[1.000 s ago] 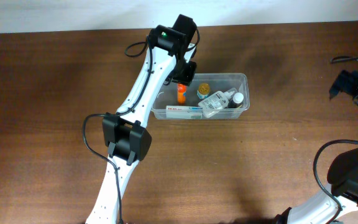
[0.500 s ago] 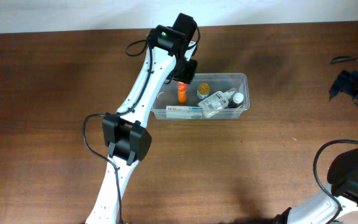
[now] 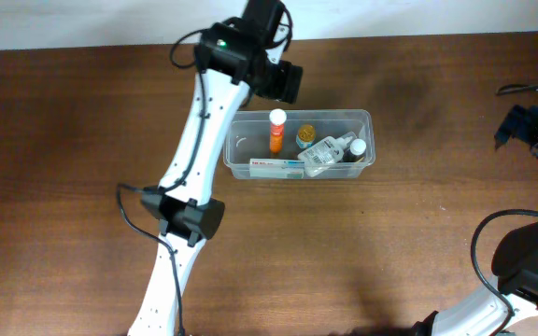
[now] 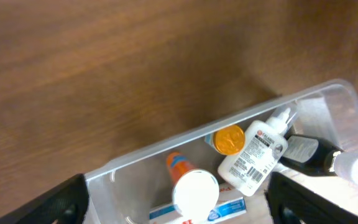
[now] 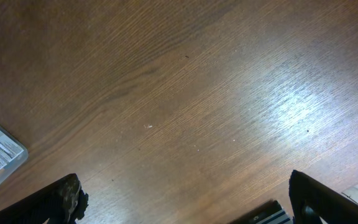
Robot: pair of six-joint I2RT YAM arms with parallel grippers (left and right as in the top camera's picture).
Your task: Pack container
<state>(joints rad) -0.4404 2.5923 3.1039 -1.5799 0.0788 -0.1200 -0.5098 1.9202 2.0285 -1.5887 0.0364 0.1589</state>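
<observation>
Above the far rim of the container (image 3: 246,145), mid-table, your left gripper (image 3: 283,82) hangs wide open and empty; placing appears complete, so next lift clear without clipping the upright orange bottle (image 3: 275,133).

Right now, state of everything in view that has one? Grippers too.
left gripper: open, empty, above the container's far edge.
right gripper: open, empty, over the table.
container: uncovered, partly filled.
orange tube: upright, capped, inside.
yellow-capped bottle: upright, inside.
white glue bottle: lying down, inside.
dark bottle: upright, capped, inside.
box: lying flat along the near wall.
</observation>
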